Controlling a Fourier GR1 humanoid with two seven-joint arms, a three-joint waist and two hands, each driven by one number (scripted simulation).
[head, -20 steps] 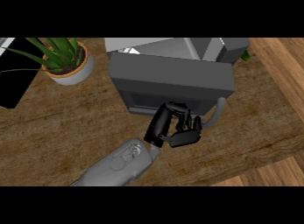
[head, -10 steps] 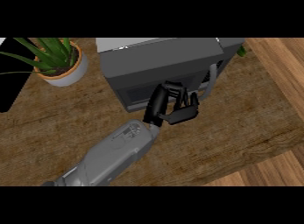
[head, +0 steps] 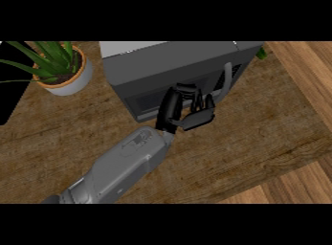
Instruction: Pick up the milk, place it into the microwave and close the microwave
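Microwave (head: pixel 175 72) fills the head view's upper middle, its door apparently shut; the milk is nowhere visible, presumably inside. One robot hand (head: pixel 189 110), which arm I cannot tell, rests curled fingers against the front by the handle (head: pixel 227 79). If unlatched, the door could swing back. A potted plant (head: pixel 59 67) stands well left on the tabletop (head: pixel 253 139), obstructing nothing.

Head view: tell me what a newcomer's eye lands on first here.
First comes the black robot hand on its grey forearm, fingers curled against the front of the dark grey microwave at the upper middle. Next is the potted plant with long green leaves, at the upper left of the wooden counter.
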